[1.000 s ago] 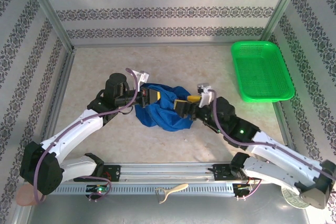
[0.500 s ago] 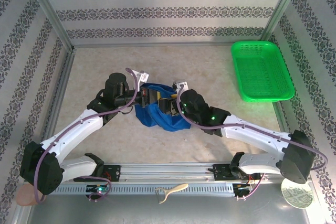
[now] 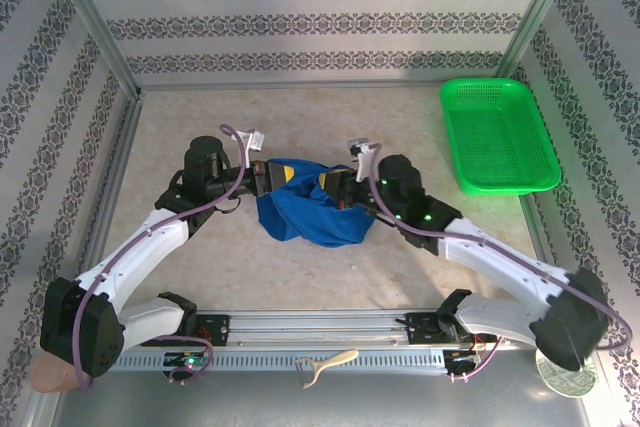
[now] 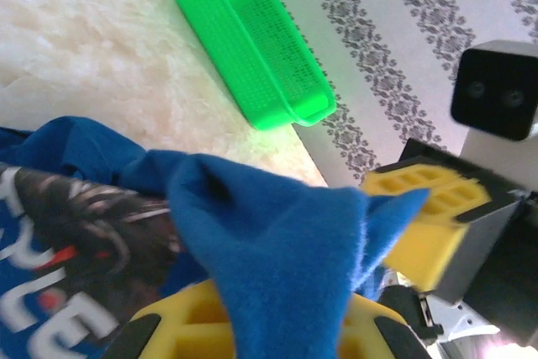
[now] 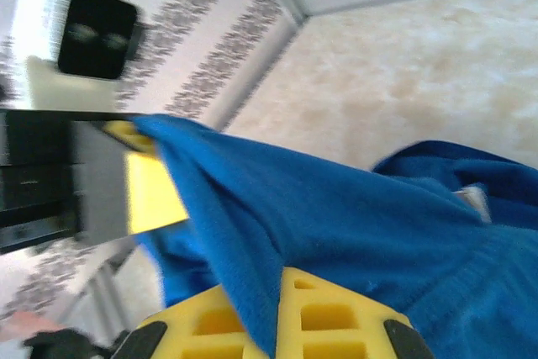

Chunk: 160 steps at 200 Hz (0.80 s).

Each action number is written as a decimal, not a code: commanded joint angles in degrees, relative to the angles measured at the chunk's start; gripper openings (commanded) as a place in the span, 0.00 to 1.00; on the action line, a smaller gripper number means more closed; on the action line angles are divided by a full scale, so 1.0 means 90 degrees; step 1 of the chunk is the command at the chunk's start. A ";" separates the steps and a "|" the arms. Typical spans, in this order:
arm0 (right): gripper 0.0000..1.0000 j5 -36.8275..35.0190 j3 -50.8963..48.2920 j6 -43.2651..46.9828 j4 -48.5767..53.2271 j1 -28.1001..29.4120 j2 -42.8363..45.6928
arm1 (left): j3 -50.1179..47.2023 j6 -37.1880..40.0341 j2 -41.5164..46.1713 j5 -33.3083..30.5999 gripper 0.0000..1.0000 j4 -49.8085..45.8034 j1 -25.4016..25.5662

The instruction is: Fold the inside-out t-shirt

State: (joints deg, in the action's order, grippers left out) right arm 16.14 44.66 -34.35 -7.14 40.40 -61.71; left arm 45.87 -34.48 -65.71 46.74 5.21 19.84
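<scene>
Now, holding the blue t-shirt (image 3: 305, 212) bunched in a heap on the tabletop (image 3: 330, 122), well to the left of the green basket (image 3: 497, 135). Clamping the left claw (image 3: 272, 175) tight on a fold of cloth at the heap's side farthest from the basket. Pinching the right claw (image 3: 332, 185) closed on another fold at the side nearer the basket. Stretching a ridge of blue cloth between the two claws, both facing each other close together. Showing a dark print (image 4: 76, 241) with pale letters on the cloth beside the left claw's yellow fingers (image 4: 185, 329).
</scene>
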 commanded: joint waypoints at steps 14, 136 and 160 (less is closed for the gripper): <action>0.00 0.1066 -0.0178 -0.0690 -0.0596 -0.0423 0.0724 | -0.0211 0.0285 -0.0380 -0.0316 0.14 0.0275 -0.0399; 0.00 0.1400 -0.0988 -0.2278 -0.3264 -0.0954 -0.0088 | -0.0183 -0.0240 0.0984 -0.2354 0.67 -0.0515 0.1291; 0.00 0.1371 -0.0978 -0.2275 -0.3261 -0.0898 -0.0086 | 0.0213 -0.0339 0.0445 -0.3410 0.70 -0.1172 0.1751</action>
State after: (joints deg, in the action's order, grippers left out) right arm 28.14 36.01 -54.11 -32.10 31.75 -62.63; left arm 44.40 -35.81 -58.04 28.21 2.22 32.49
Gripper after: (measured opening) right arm 0.053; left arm 0.692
